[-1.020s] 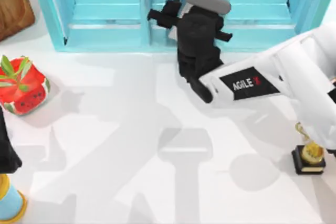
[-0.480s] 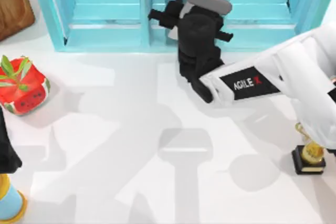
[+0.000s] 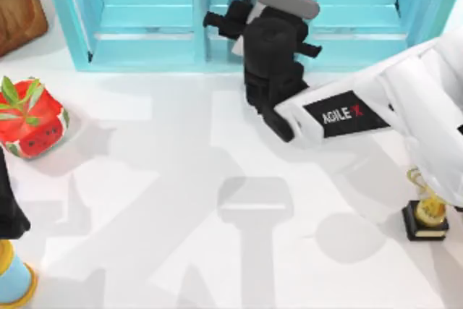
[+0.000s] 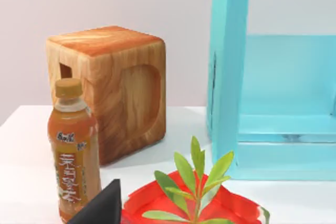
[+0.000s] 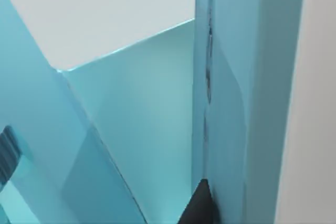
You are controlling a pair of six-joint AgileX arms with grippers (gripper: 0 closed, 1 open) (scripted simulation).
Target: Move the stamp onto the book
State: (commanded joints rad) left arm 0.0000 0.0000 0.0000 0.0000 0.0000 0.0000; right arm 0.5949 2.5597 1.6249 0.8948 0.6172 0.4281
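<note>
At the table's left edge my left arm [image 3: 9,211] sits parked and cut off, beside a glossy red watermelon-patterned pot [image 3: 32,119] with green leaves. A wood-grain hollow cube [image 4: 113,85] and an amber tea bottle [image 4: 73,153] stand near it. My right gripper [image 3: 271,16] reaches into the smooth light-blue shelf unit [image 3: 145,41]; I cannot tell its opening. A gold trophy [image 3: 427,211] stands far right.
</note>
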